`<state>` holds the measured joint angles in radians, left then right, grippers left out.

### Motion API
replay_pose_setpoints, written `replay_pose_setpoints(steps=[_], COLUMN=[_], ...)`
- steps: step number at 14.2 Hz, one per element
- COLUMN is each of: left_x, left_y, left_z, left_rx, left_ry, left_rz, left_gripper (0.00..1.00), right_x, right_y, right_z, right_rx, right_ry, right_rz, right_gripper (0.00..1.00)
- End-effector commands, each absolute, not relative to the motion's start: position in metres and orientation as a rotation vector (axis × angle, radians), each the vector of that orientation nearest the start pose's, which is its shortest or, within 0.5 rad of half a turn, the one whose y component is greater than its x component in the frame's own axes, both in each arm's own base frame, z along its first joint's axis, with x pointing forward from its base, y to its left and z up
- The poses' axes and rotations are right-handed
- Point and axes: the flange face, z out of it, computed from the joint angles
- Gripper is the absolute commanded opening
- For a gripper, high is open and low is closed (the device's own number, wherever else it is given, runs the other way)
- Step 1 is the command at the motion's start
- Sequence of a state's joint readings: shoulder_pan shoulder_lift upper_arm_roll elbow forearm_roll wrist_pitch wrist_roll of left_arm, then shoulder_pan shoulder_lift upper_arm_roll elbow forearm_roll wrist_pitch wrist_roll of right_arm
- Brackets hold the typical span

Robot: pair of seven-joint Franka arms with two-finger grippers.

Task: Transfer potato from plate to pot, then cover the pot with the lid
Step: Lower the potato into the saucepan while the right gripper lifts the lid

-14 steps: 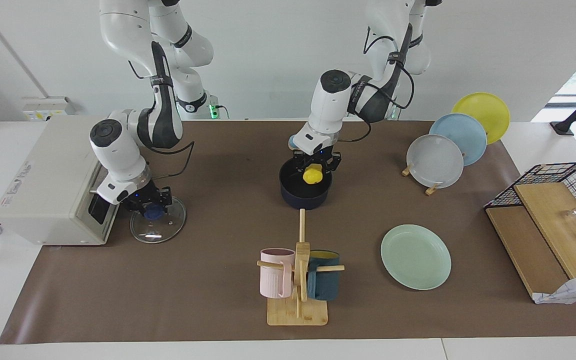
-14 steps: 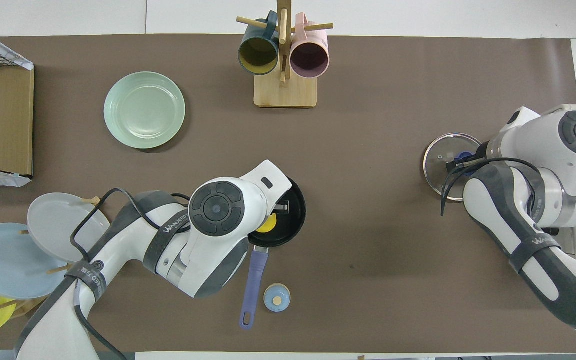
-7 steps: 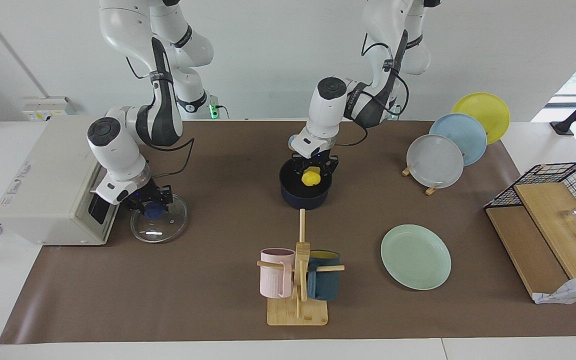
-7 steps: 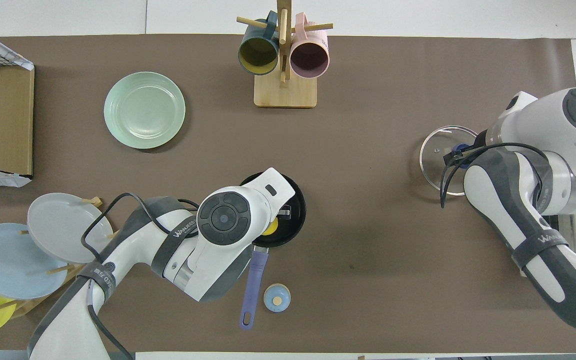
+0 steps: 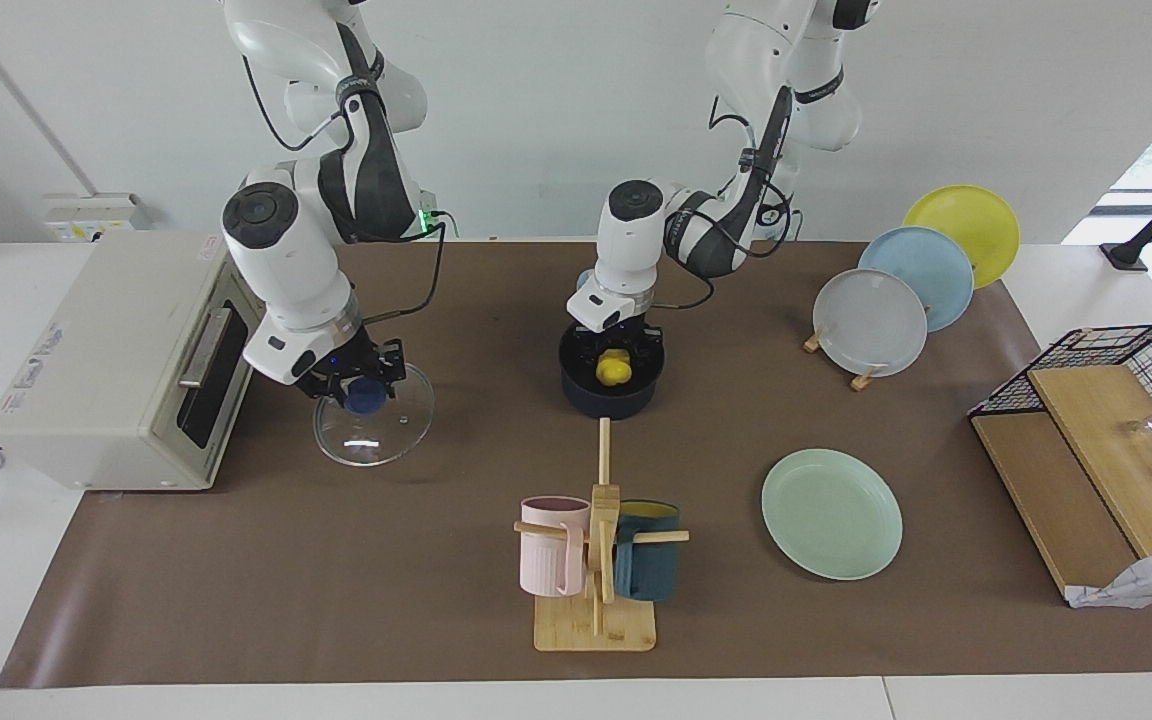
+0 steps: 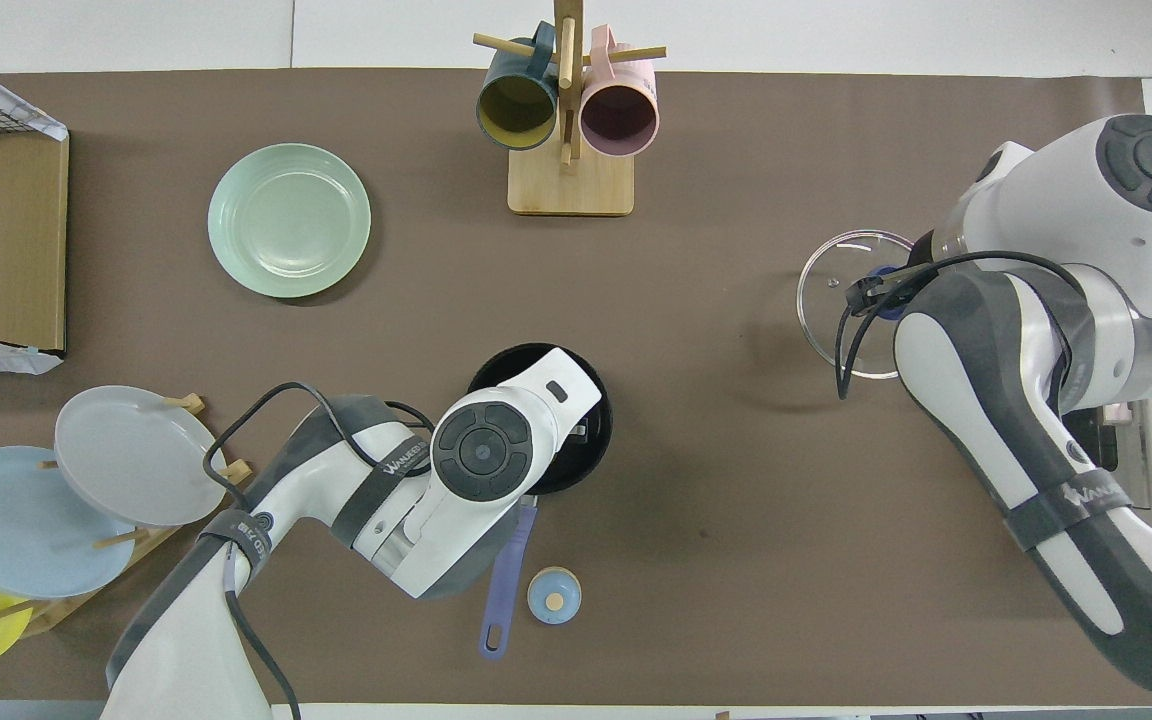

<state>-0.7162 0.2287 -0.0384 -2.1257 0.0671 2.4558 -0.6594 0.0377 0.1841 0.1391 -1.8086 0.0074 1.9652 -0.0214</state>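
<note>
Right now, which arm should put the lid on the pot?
Probably the right gripper: it holds the lid by its knob. The left gripper is down in the pot, holding the potato.

Overhead, the left arm hides the potato.

Bare mat was seen between the lid and the pot. The pot's mouth was occupied by the left gripper, apparently closed on the potato.

Brown-covered table, pot, plate, mug stand, toaster oven
</note>
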Motion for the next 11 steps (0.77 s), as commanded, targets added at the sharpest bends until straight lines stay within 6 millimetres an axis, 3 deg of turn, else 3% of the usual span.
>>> replay_pose_setpoints(steps=[1,2,3,7,8,10,11], left_x=[0.422,0.422,0.422,0.432,0.439,0.453,0.464], left_y=[-0.397,-0.397,-0.398,-0.392,-0.388,-0.384,-0.375], left_z=[0.313,0.313,0.313,0.331,0.345,0.375,0.389], left_rx=[-3.153,-3.149,-3.148,-3.153,-3.148,-3.135,-3.134], left_ry=[0.262,0.298,0.308,0.284,0.262,0.227,0.188], left_rz=[-0.204,-0.204,-0.204,-0.219,-0.212,-0.176,-0.163], left_gripper=[0.00,0.34,0.97,1.00,1.00,1.00,1.00], right_x=[0.599,0.597,0.597,0.588,0.587,0.586,0.586], right_y=[0.115,0.122,0.133,0.165,0.169,0.175,0.175], right_z=[0.454,0.456,0.460,0.464,0.466,0.468,0.469], right_rx=[-3.090,-3.090,-3.090,-3.110,-3.113,-3.115,-3.114], right_ry=[-0.269,-0.269,-0.282,-0.192,-0.166,-0.089,-0.068], right_rz=[0.043,0.047,0.040,0.046,0.054,0.051,0.050], right_gripper=[0.42,0.42,0.42,0.42,0.42,0.55,0.55])
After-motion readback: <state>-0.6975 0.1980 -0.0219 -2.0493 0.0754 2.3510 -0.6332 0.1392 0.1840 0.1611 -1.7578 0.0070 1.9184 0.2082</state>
